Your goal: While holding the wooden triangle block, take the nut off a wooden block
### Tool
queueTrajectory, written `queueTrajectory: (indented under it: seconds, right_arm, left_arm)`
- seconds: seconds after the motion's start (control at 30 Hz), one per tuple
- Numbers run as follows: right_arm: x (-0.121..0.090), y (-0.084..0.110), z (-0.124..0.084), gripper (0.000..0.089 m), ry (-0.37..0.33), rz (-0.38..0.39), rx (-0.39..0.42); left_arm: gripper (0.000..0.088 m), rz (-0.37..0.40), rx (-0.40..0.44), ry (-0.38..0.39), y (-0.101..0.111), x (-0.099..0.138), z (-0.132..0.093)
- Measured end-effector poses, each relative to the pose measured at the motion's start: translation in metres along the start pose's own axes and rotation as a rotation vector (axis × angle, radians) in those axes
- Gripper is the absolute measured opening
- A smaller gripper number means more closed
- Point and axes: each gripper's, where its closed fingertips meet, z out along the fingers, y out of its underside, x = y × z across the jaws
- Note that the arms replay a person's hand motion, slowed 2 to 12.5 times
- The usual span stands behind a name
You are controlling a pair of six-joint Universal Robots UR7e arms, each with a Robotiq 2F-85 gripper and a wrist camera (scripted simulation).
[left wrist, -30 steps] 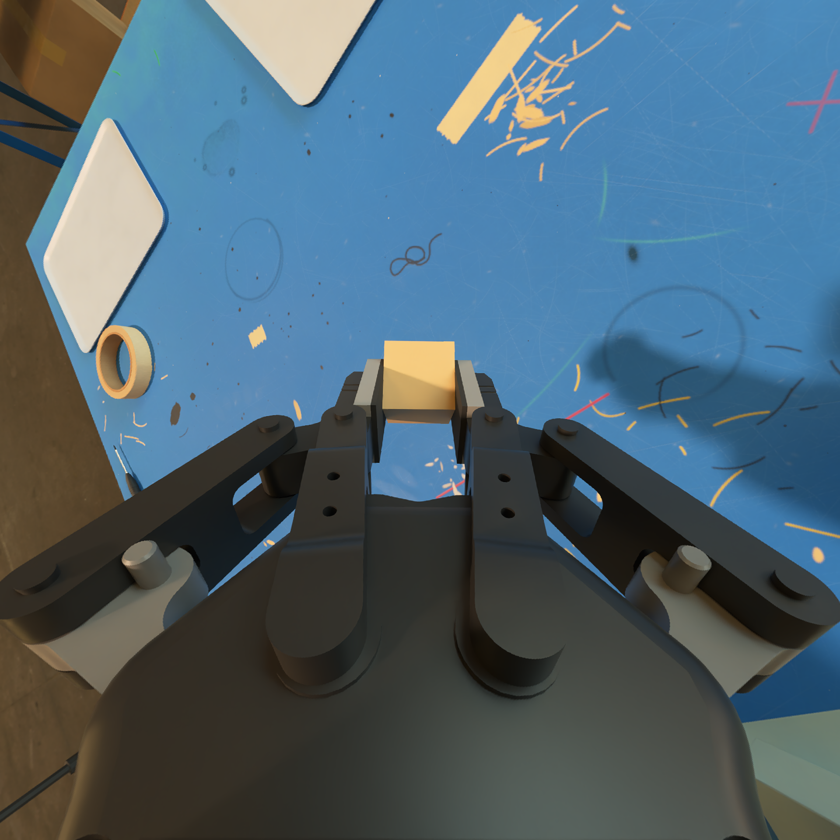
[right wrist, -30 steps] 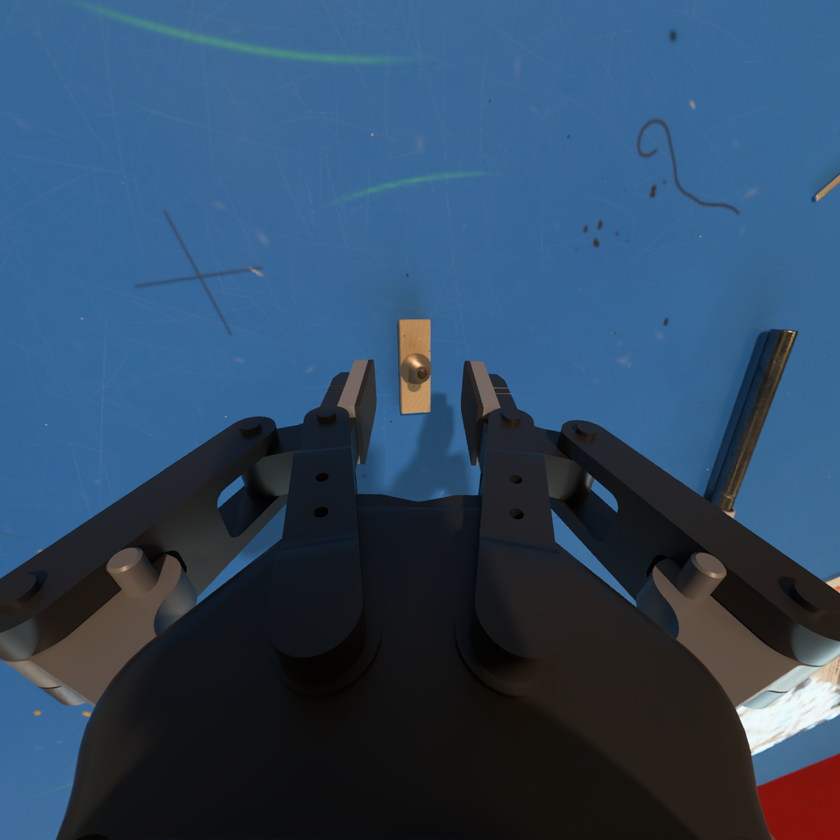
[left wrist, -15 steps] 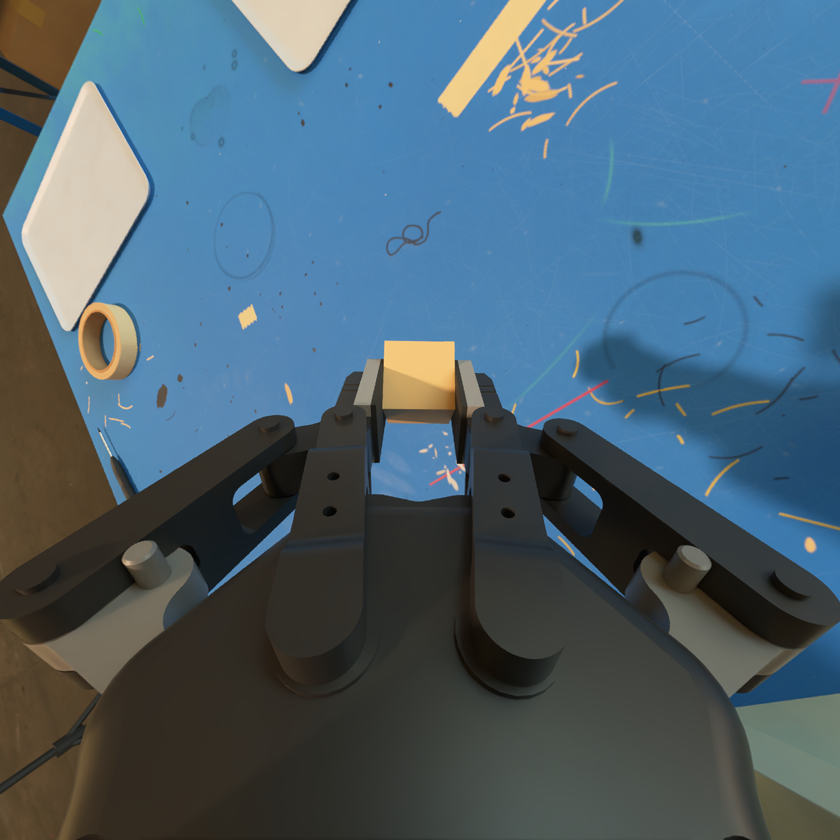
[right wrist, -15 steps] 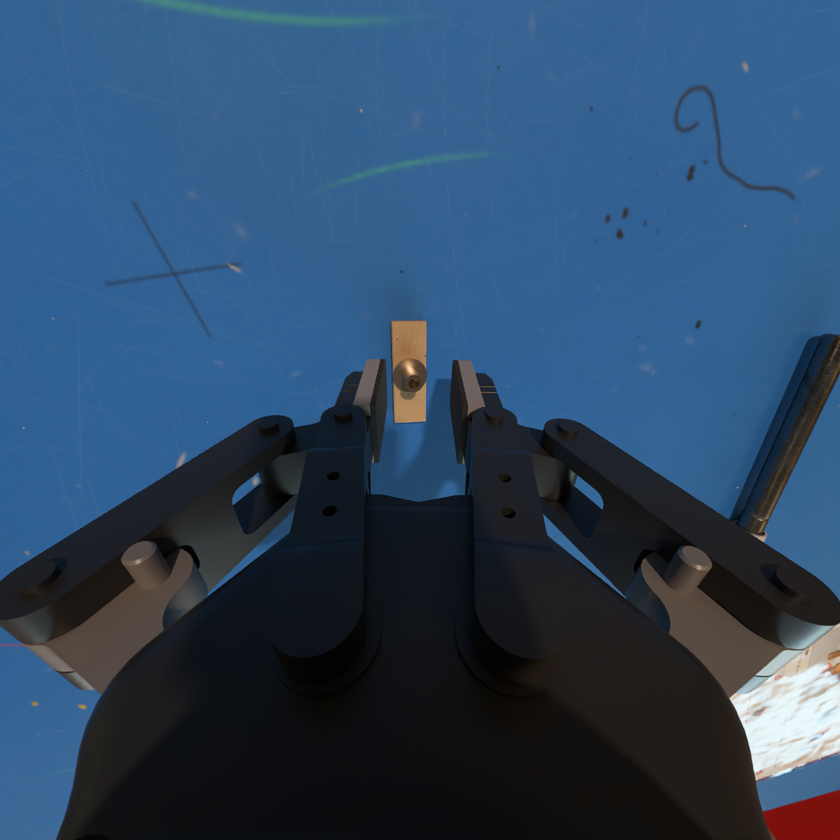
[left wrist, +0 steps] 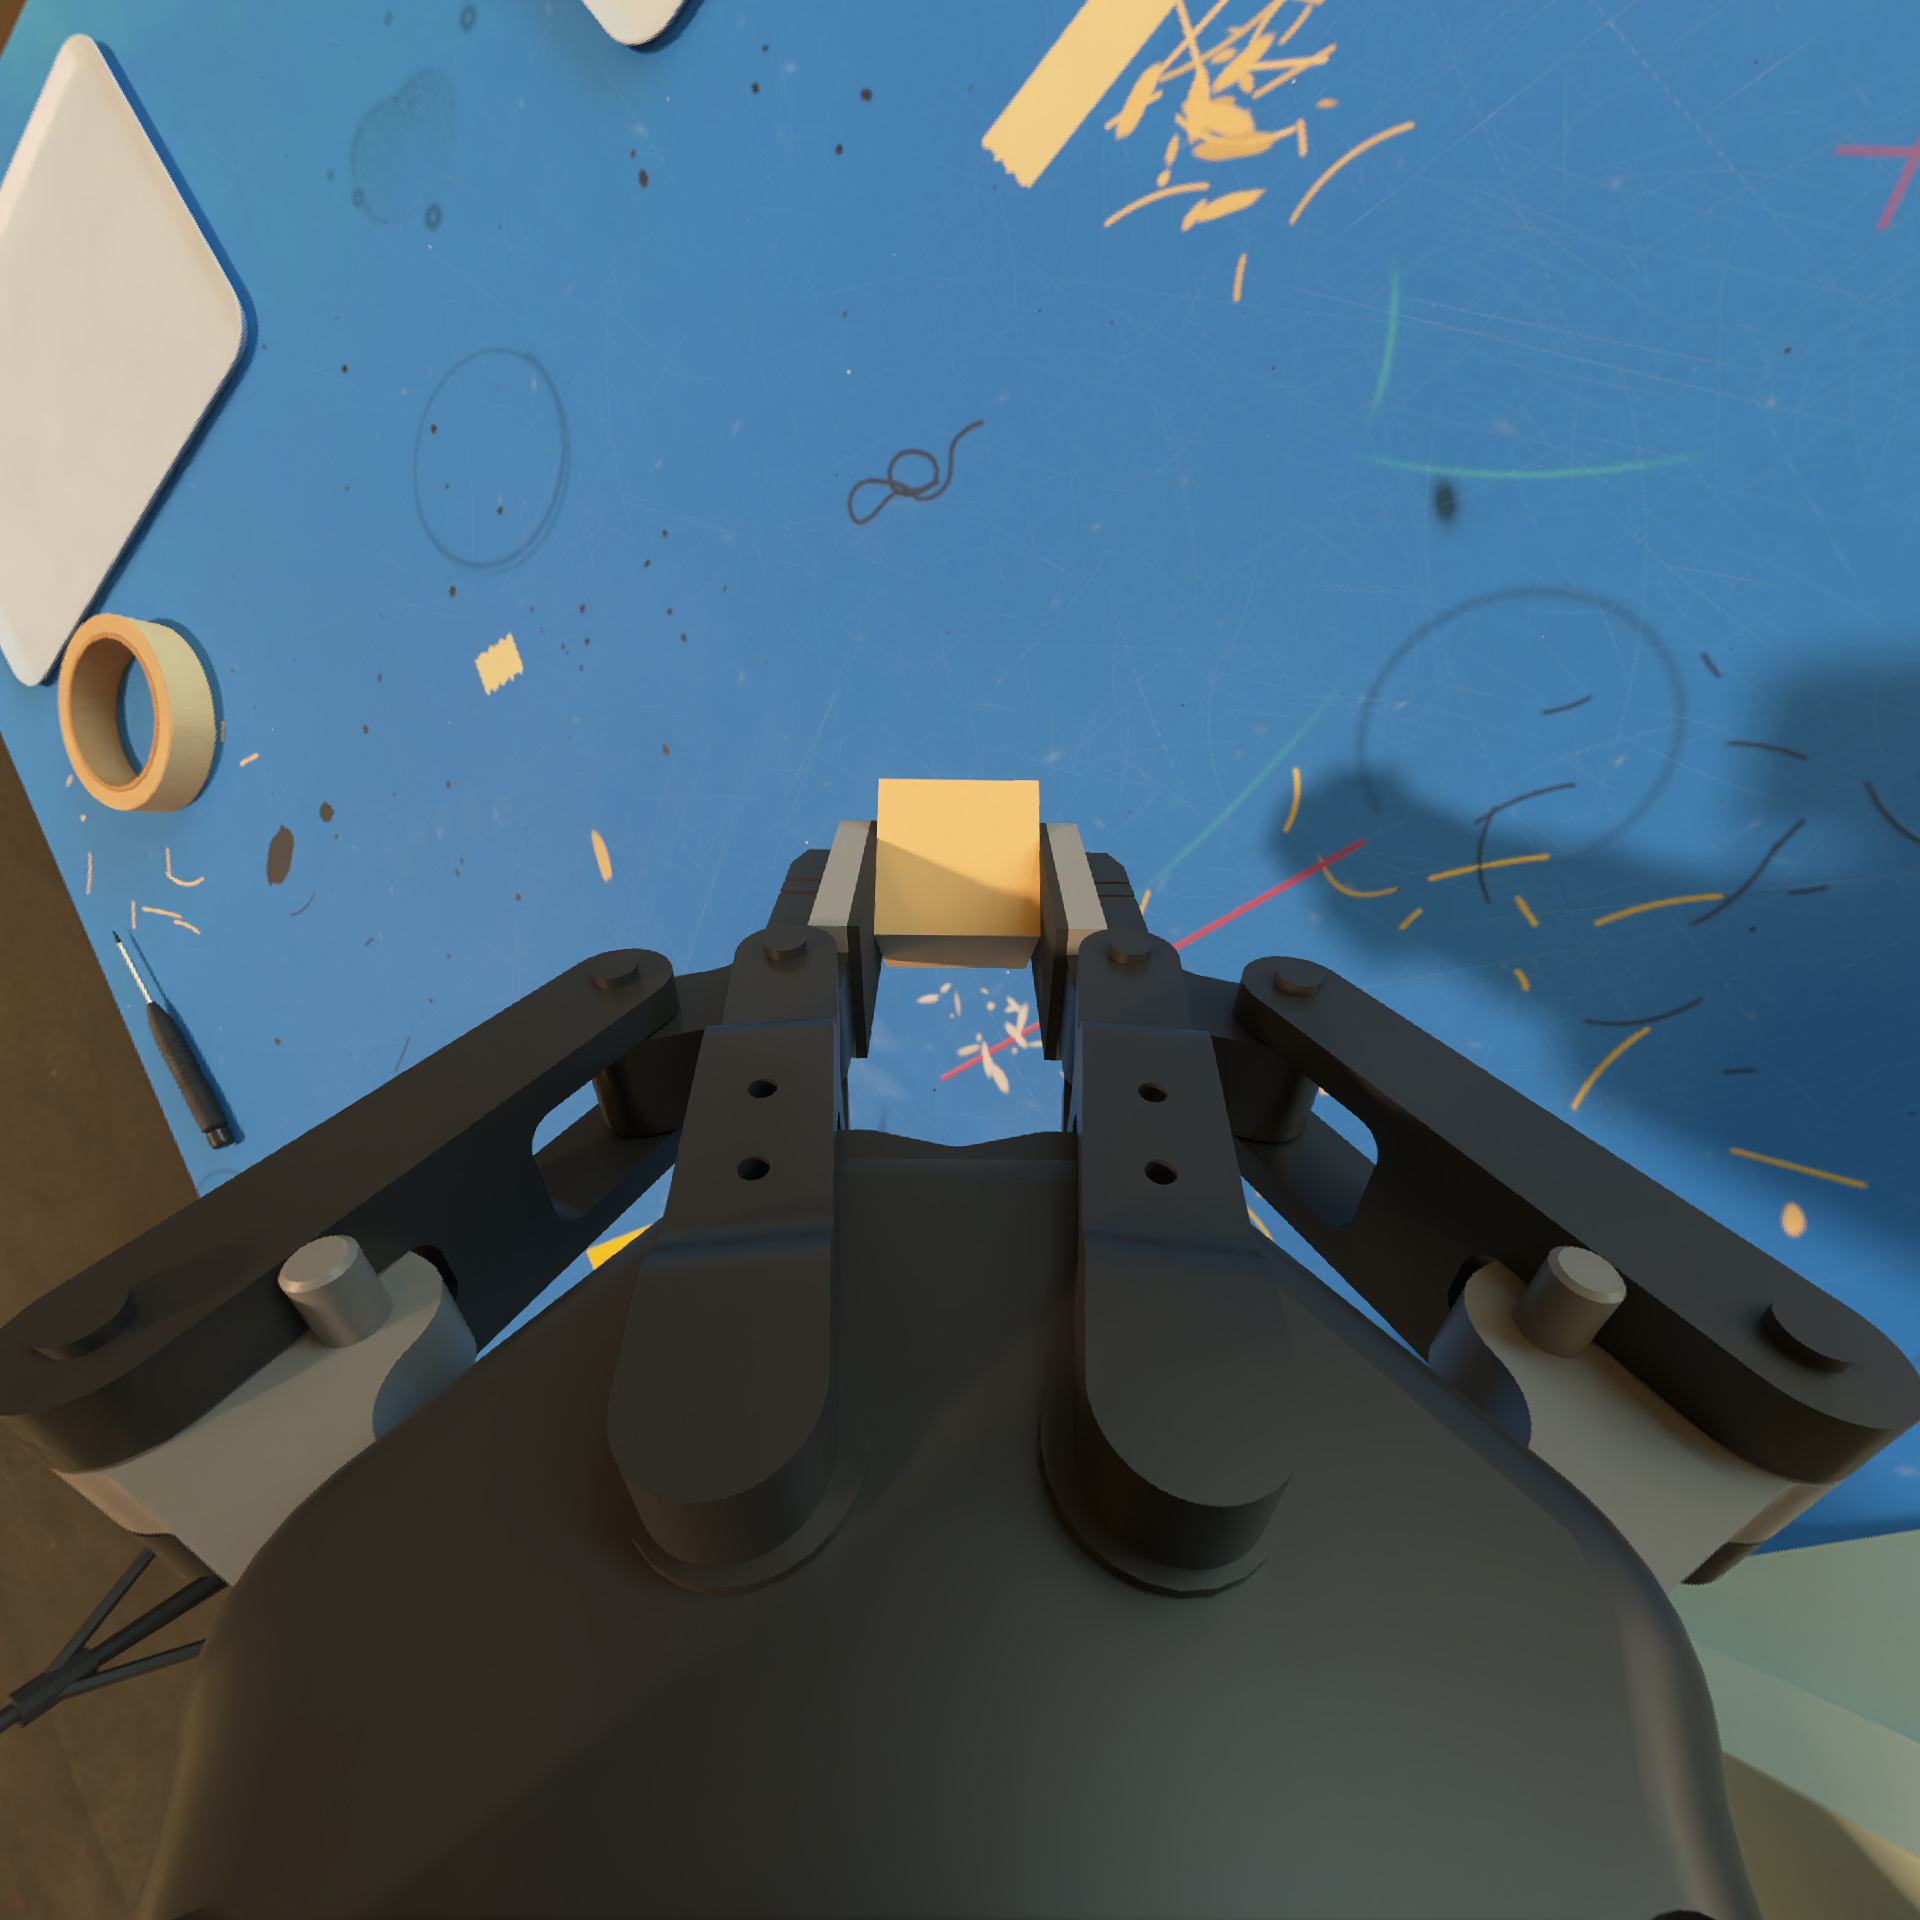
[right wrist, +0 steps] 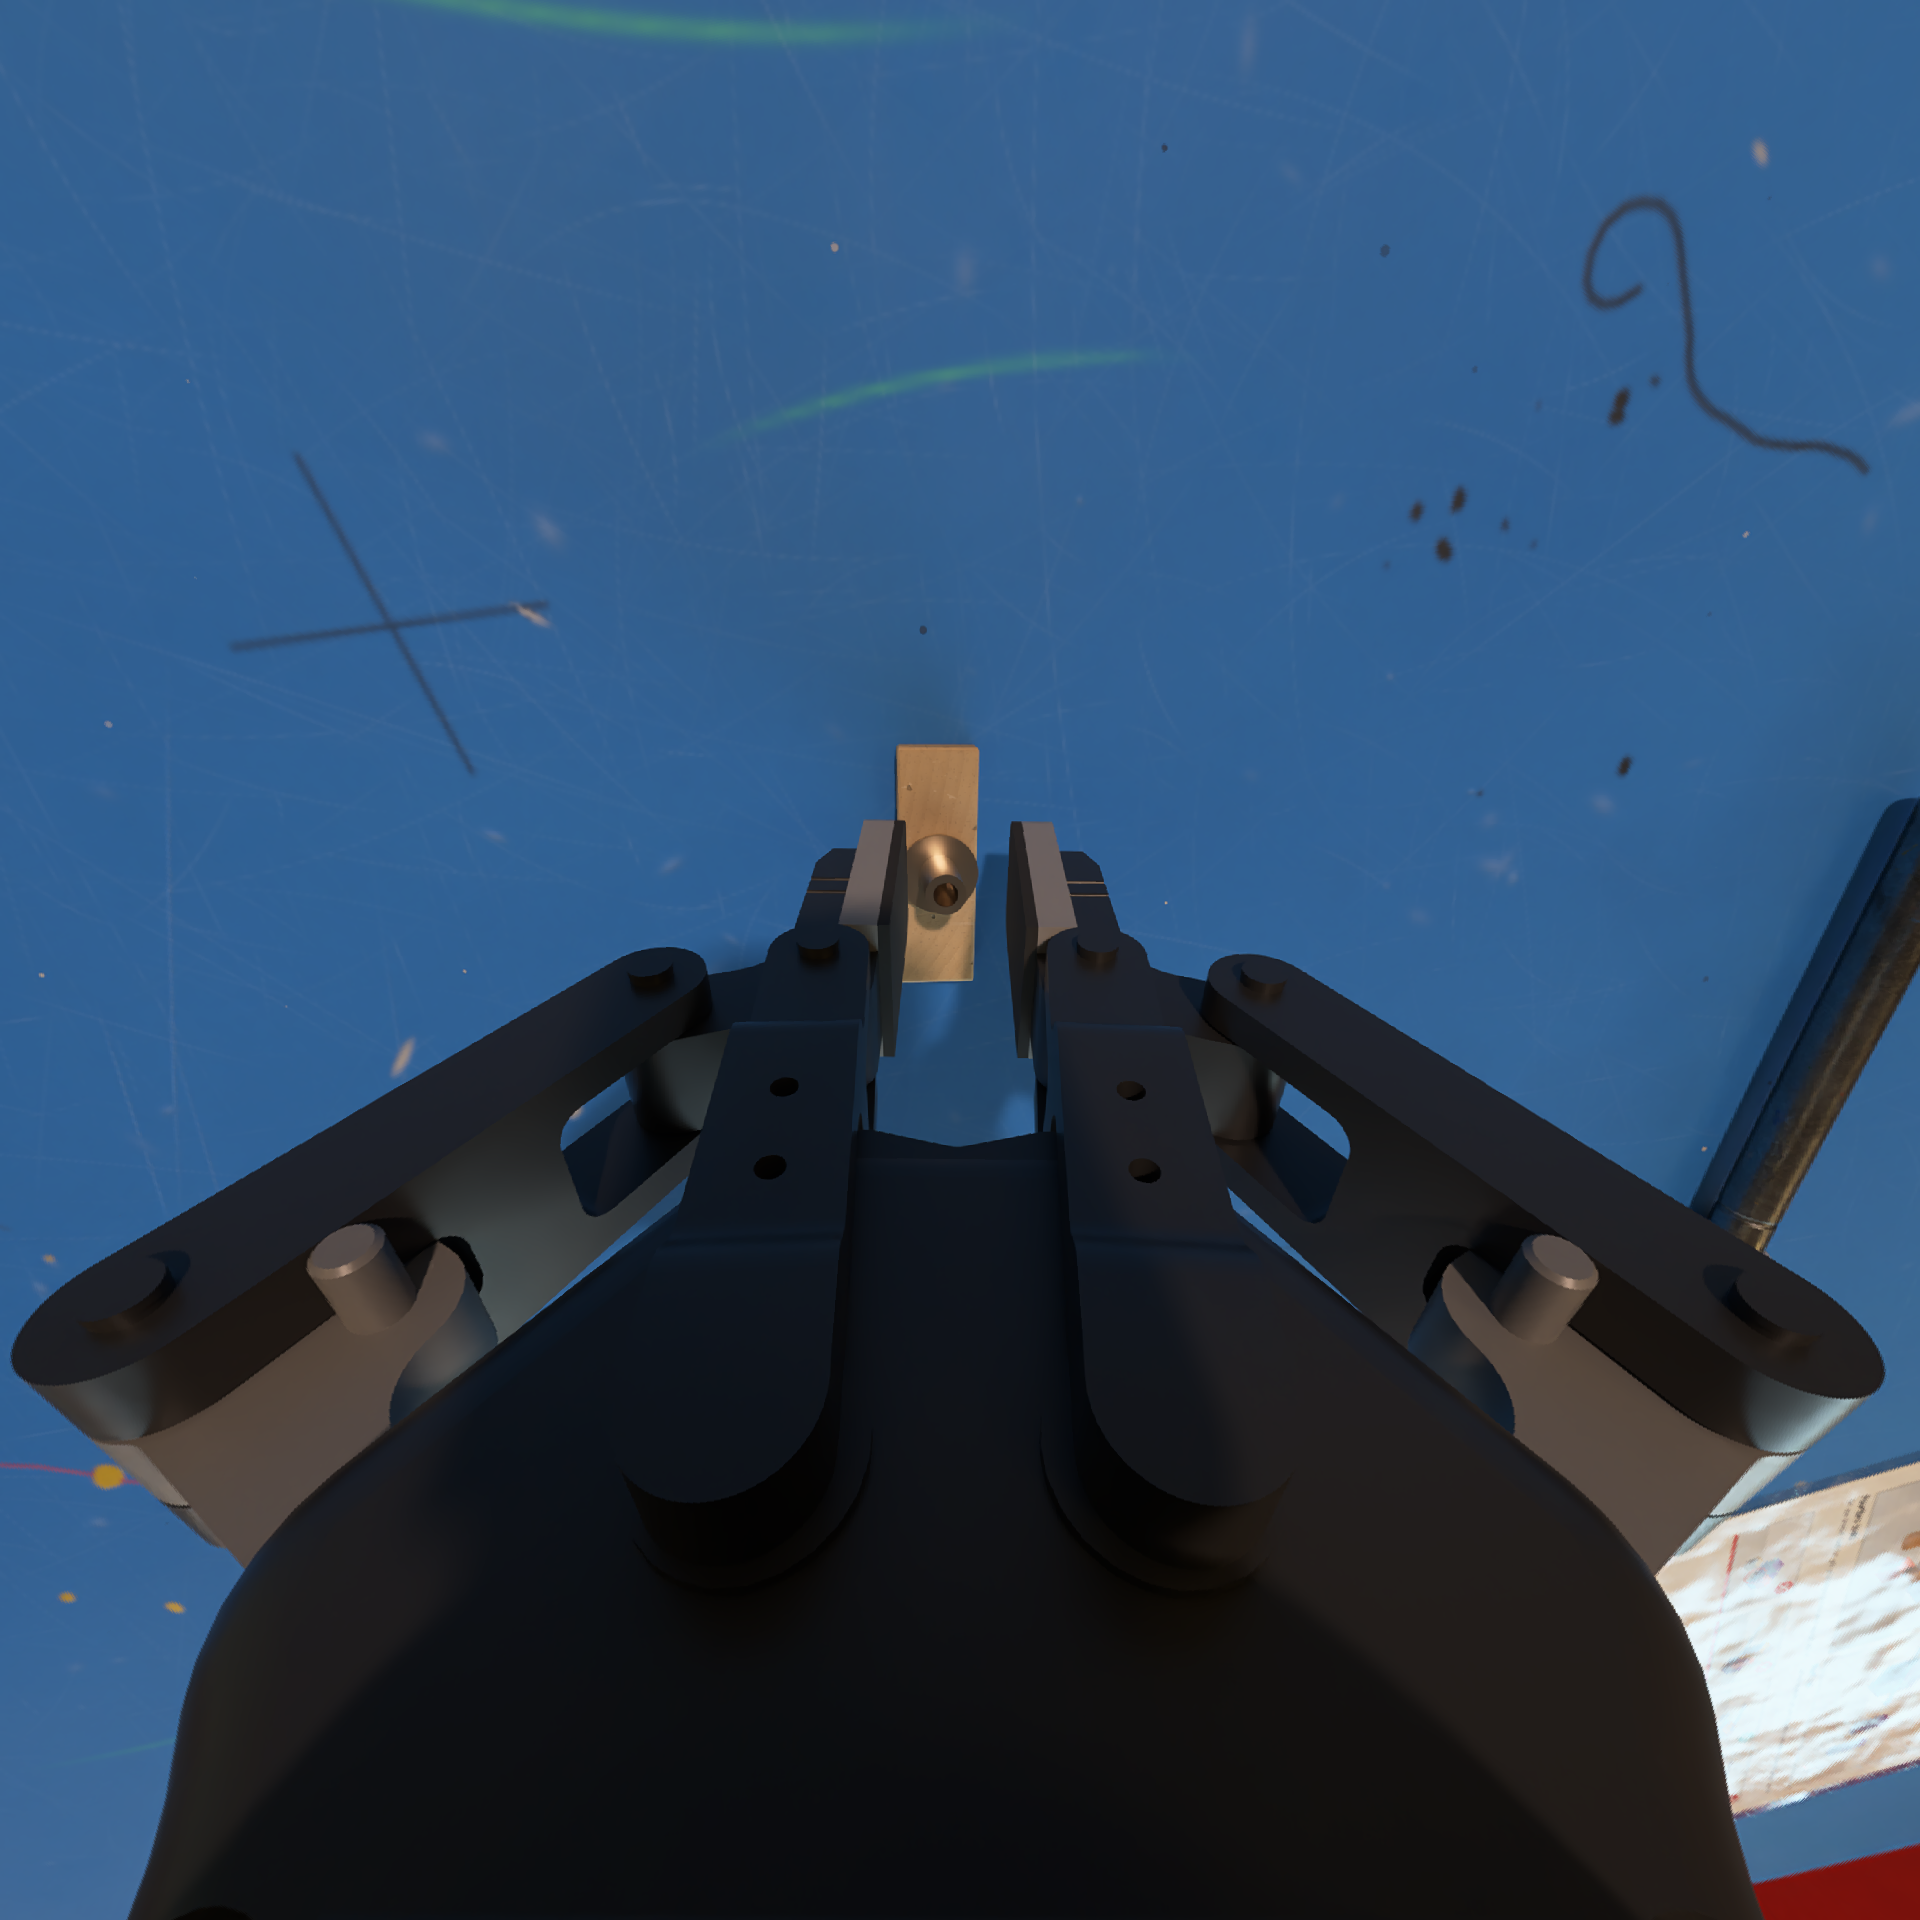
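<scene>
In the left wrist view my left gripper [left wrist: 957,878] is shut on a pale wooden triangle block [left wrist: 956,862] and holds it above the blue table. In the right wrist view a small flat wooden block [right wrist: 938,800] lies on the table with a brass-coloured nut [right wrist: 941,871] standing on it. My right gripper [right wrist: 951,883] is open around the nut. Its left pad [right wrist: 871,883] is at the nut's side and its right pad [right wrist: 1039,894] is a small gap away. I cannot tell whether the left pad touches the nut.
A roll of tape [left wrist: 135,712], a white pad [left wrist: 94,332] and a small dark tool [left wrist: 182,1060] lie near the table's left edge, where the floor begins. A dark metal bar [right wrist: 1829,1039] and a printed card [right wrist: 1808,1652] lie right of my right gripper.
My right gripper has come down around the nut and its fingers have closed in partway. My left gripper has drifted over the table, still holding the triangle block.
</scene>
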Motion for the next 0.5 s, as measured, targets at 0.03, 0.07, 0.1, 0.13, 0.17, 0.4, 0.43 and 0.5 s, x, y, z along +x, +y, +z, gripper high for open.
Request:
queueTrajectory:
  seconds: [0.03,0.07,0.1,0.13,0.17,0.4,0.43,0.5]
  right_arm:
    - [-0.0002,0.0000,0.0004,0.0168,-0.001,-0.002,-0.003]
    - [-0.0006,-0.0002,0.0006,0.0157,-0.003,-0.003,-0.005]
    - [-0.0010,-0.0004,0.0007,0.0148,-0.006,-0.004,-0.007]
    - [-0.0014,-0.0007,0.0008,0.0142,-0.008,-0.006,-0.008]
    - [-0.0016,-0.0010,0.0008,0.0135,-0.009,-0.007,-0.008]
    - [-0.0010,-0.0001,0.0009,0.0099,-0.009,-0.006,-0.020]
    - [-0.0009,-0.0001,0.0009,0.0095,-0.010,-0.004,-0.020]
    - [-0.0011,0.0000,0.0009,0.0087,-0.014,-0.001,-0.018]
  left_arm:
    - [0.0253,-0.001,-0.002,0.001,0.0006,0.0002,0.0003]
    - [0.0253,-0.003,-0.003,0.002,0.0011,0.0004,0.0006]
    - [0.0253,-0.003,-0.004,0.003,0.0015,0.0005,0.0009]
    - [0.0253,-0.004,-0.005,0.004,0.0019,0.0006,0.0012]
    - [0.0253,-0.004,-0.006,0.004,0.0023,0.0008,0.0014]
    - [0.0253,-0.009,-0.007,0.013,0.0032,0.0024,0.0029]
    - [0.0253,-0.010,-0.007,0.015,0.0033,0.0028,0.0031]
    - [0.0253,-0.010,-0.008,0.018,0.0035,0.0035,0.0036]
